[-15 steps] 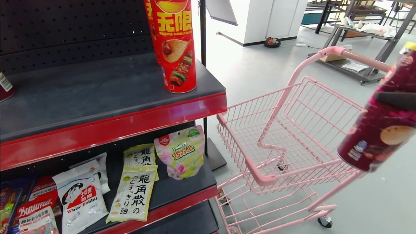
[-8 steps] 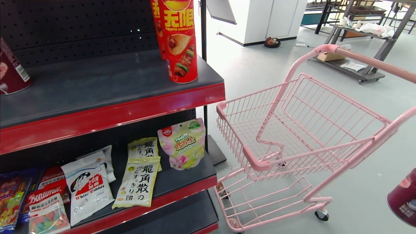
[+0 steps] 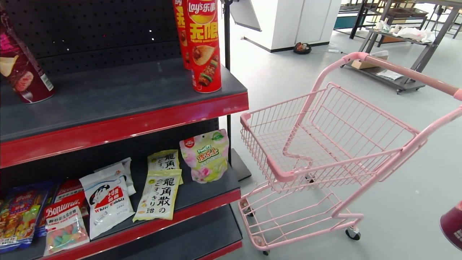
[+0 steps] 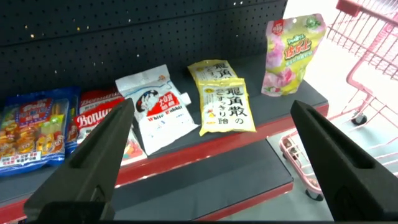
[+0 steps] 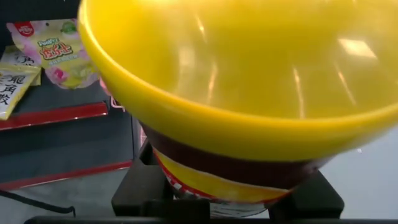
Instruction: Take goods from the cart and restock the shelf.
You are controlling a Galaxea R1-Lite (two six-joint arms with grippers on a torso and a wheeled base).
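The pink cart [image 3: 325,137] stands right of the shelf, its basket empty. A maroon chips can with a yellow lid [image 5: 236,81] sits in my right gripper [image 5: 227,202], which is shut on it; the can's base [image 3: 453,225] pokes in low to the right of the cart. On the upper shelf board [image 3: 119,90] stand two red chips cans [image 3: 204,47] at the right end and a maroon can [image 3: 23,70] at the left. My left gripper [image 4: 211,168] is open and holds nothing, in front of the lower shelf's snack bags.
The lower shelf [image 3: 202,200] holds flat snack bags: a white one [image 3: 108,200], yellow ones [image 3: 160,193], a green-pink pouch [image 3: 205,155] and colourful packs [image 3: 21,216] at the left. Between the cans the upper board is bare. Open grey floor [image 3: 408,180] surrounds the cart.
The head camera has shifted, sliding the shelf rightward in the picture. The maroon can in my right gripper has dropped from beside the cart's handle to low at the right edge.
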